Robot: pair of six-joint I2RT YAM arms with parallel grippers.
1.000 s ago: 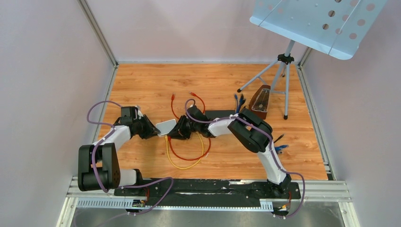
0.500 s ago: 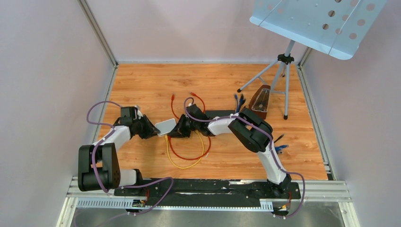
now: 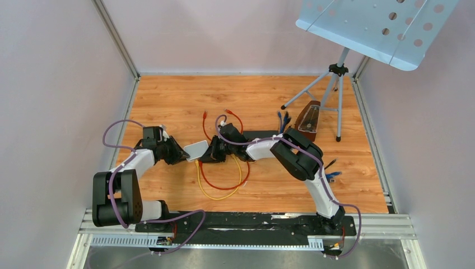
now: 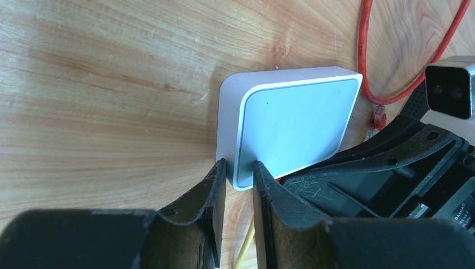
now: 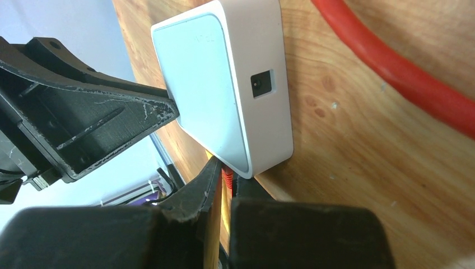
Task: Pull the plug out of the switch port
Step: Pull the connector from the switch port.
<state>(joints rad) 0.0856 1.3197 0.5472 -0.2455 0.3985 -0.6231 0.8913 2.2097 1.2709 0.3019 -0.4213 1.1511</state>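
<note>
White, smooth plastic switch (image 3: 196,150) lies betw. the arms in top view: left gripper (image 3: 182,154) at its left edge, right gripper (image 3: 209,153) at its right. Left wrist: jaws clamped on switch's rounded corner. Right wrist: jaws pinched tight on red plug (image 5: 227,177) at switch's near edge; pull prob. runs straight back, away from switch.

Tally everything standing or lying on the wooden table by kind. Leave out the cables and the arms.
White switch: 1
Wooden metronome: 1
Music stand: 1
Black flat box, partly hidden: 1
Total: 4
</note>
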